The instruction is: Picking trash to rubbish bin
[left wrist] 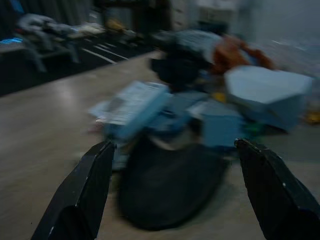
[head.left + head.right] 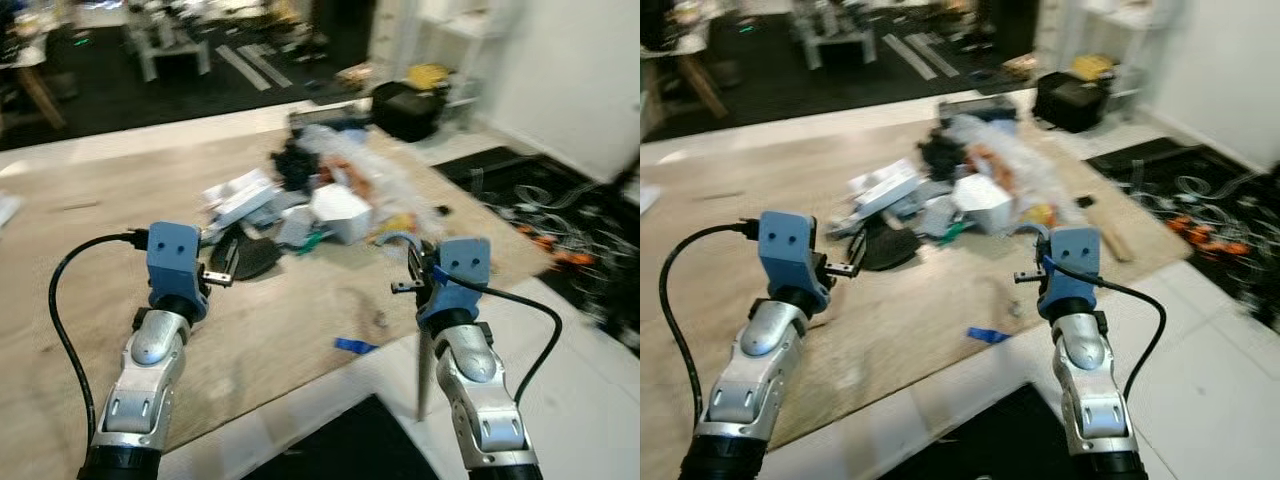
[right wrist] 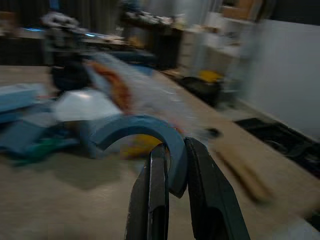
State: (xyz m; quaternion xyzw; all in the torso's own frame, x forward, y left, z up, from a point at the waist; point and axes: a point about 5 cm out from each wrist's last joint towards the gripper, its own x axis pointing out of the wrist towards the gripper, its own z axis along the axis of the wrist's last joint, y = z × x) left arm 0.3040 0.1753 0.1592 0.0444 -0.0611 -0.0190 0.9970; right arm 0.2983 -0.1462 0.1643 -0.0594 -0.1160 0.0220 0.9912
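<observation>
Right gripper (image 3: 172,200): closed on a curved blue-grey plastic strip (image 3: 142,131).
Left gripper (image 1: 175,195): spread open, empty.
Remaining: heap of mixed litter (image 2: 300,200) uncollected on the wooden table (image 2: 90,200).

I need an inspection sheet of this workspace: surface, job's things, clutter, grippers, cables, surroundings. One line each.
Surface: wooden table top, pale tiles beyond its edge.
Job's things: trash pile with white box, flat black piece, clear plastic; bin not identified.
Clutter: blue scrap apart from the pile.
Grippers: left gripper open, facing the black piece; right gripper shut on curved blue strip.
Cables: black cable looping from each wrist.
Surroundings: black bag, tangled wires, furniture behind.
</observation>
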